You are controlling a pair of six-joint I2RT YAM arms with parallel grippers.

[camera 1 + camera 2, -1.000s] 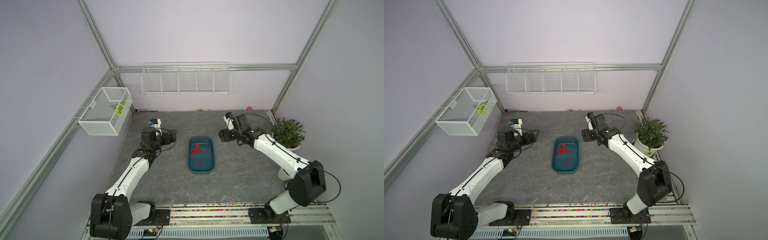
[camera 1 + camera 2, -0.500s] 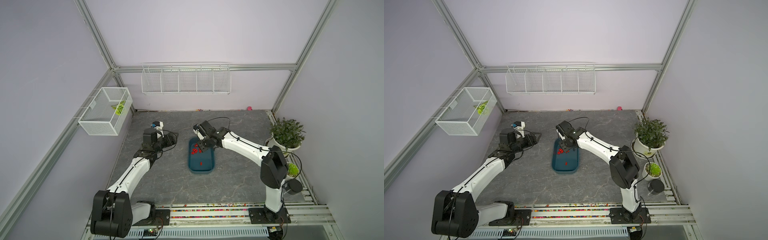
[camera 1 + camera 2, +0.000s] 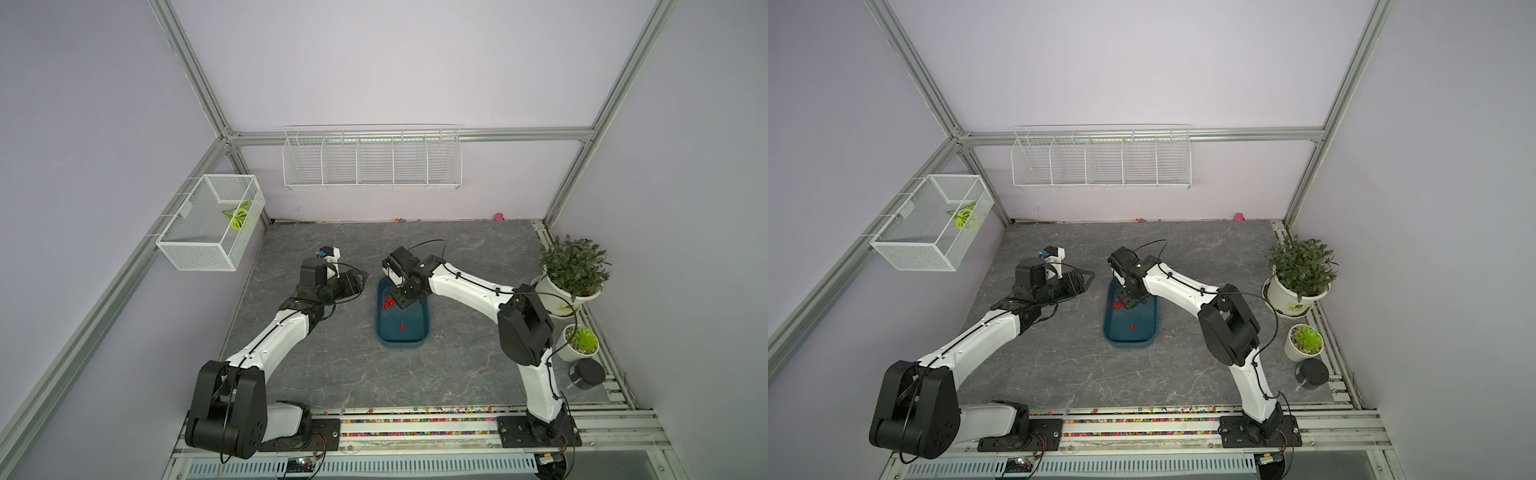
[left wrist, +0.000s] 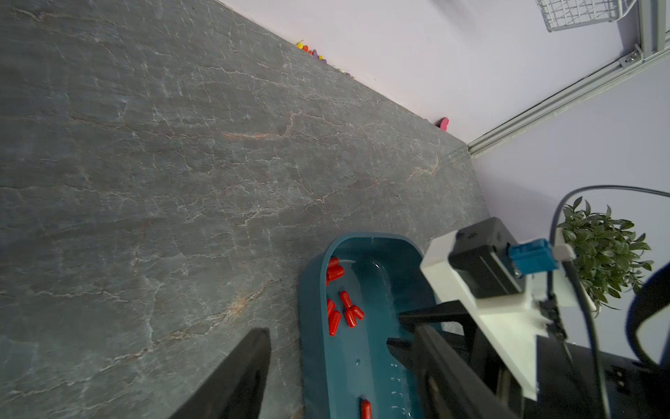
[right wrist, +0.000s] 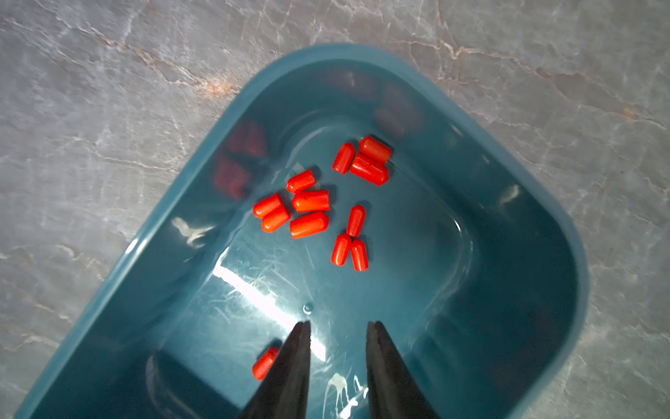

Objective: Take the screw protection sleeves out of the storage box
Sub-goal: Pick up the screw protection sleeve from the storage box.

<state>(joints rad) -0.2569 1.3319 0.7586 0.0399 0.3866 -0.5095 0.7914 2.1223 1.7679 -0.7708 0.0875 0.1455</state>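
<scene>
The teal storage box [image 3: 422, 332] [image 3: 1150, 328] lies mid-table. Several red screw protection sleeves [image 5: 311, 210] [image 3: 387, 302] cluster toward its far end, and one lies apart [image 3: 402, 327] [image 5: 264, 362]. My right gripper [image 5: 338, 324] [image 3: 405, 298] hangs inside the box, open, with nothing between its fingers; the lone sleeve lies just beside one finger. My left gripper [image 4: 333, 337] [image 3: 358, 277] is open at the box's far left corner. In the left wrist view the box's rim [image 4: 308, 326] shows between its fingers; I cannot tell whether it touches.
A large potted plant [image 3: 571, 270], a small succulent pot [image 3: 579, 343] and a black cylinder [image 3: 586, 374] stand along the right edge. A wire basket [image 3: 212, 224] hangs on the left wall and a wire rack [image 3: 372, 164] on the back wall. Coloured beads [image 3: 415, 420] line the front rail.
My right arm swung left from beside the box to over its far end, and its jaws narrowed. My left gripper crept toward the box and narrowed a little.
</scene>
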